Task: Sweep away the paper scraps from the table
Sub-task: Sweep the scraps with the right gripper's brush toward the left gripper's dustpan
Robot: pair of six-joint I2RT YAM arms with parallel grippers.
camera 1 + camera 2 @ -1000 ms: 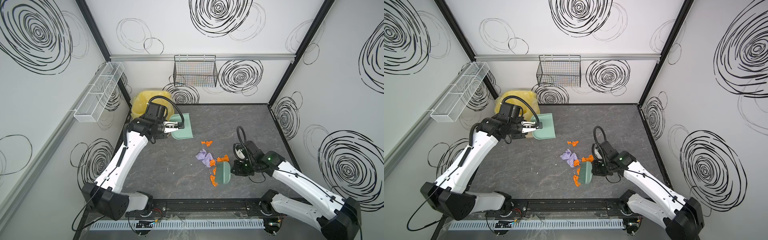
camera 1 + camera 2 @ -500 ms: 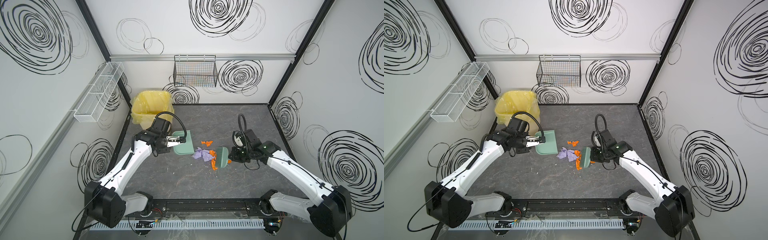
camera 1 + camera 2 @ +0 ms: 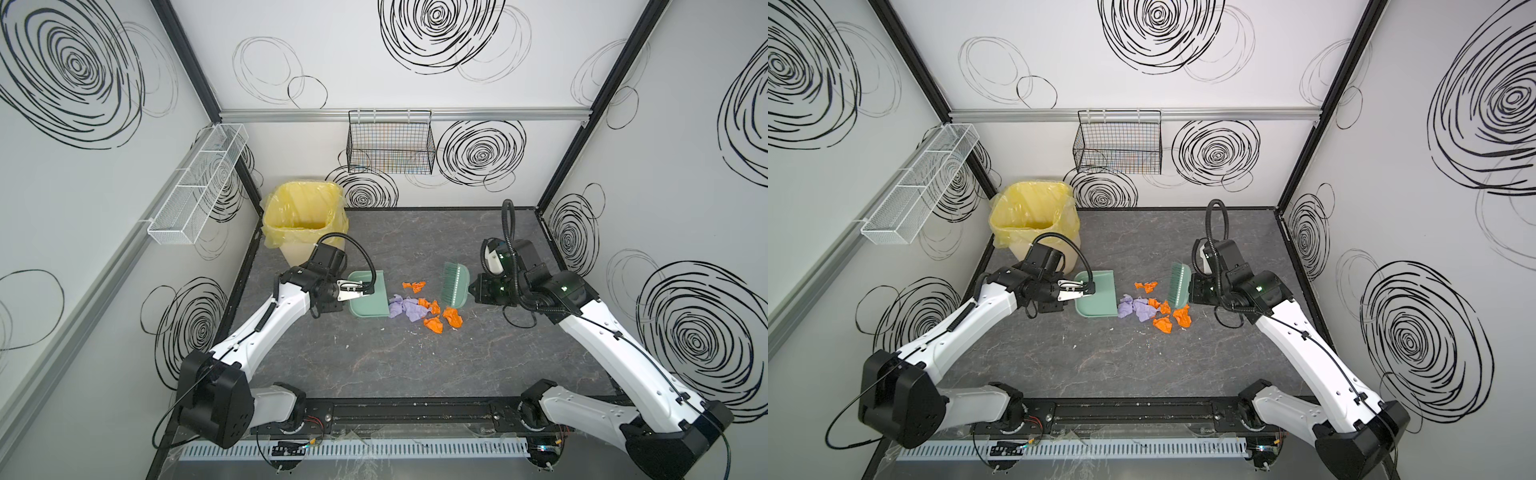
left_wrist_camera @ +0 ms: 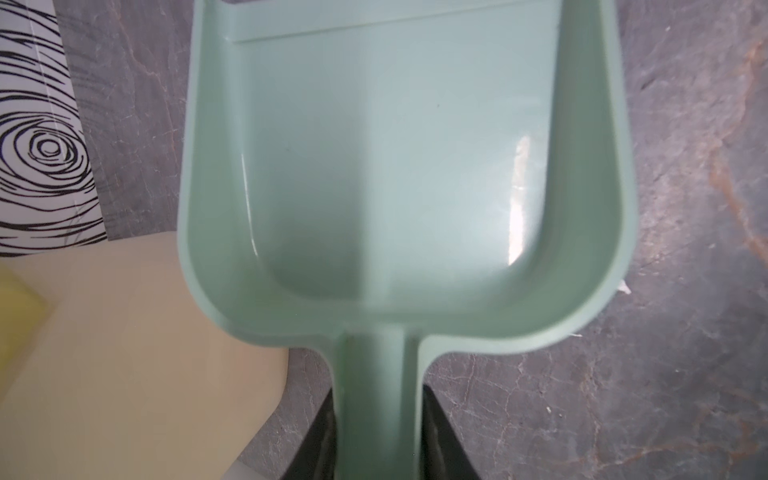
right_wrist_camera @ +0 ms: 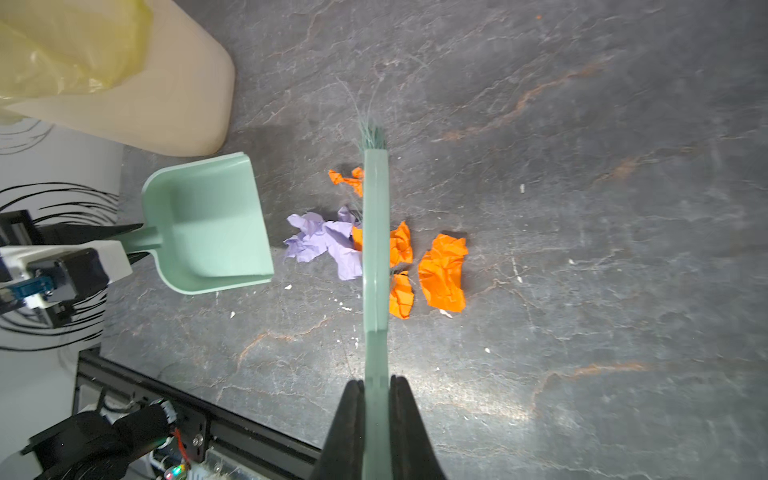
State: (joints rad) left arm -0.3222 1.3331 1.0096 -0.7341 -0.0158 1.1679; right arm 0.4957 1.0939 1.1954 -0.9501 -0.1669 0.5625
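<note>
- Green plastic marks both tools in both top views; the dustpan (image 3: 368,293) sits low over the worktop (image 3: 415,374), its open lip just beside the lilac end of the paper scraps (image 3: 419,309); a second ago it was up by the bin (image 3: 303,212), so it has come down to catch.
- In a top view the brush (image 3: 1179,286) has drawn back from the heap to its far right side and looks tilted up, bristles showing; the scraps (image 3: 1152,311) are now bunched in one loose heap between the two tools, with one orange piece slightly apart behind it; I judge another stroke is needed.
- Both top views show the left arm bent at the elbow, its left pincer (image 3: 351,289) pointing inward; the right arm stretches from the front corner, wrist turned so the right pincer (image 3: 473,289) faces across.
- Left wrist view: the left pincer (image 4: 378,415) is clamped on the dustpan (image 4: 395,166) handle, jaws set narrowly apart around it; the pan is bare inside, so no scrap is collected yet.
- Right wrist view: the right pincer (image 5: 376,399) is closed tight on the brush (image 5: 376,249) handle; the brush seems raised above the heap; lilac scraps (image 5: 332,245) lie just beside the dustpan (image 5: 208,224) lip, orange ones farther off; white crumbs dot the worktop (image 5: 582,291).
</note>
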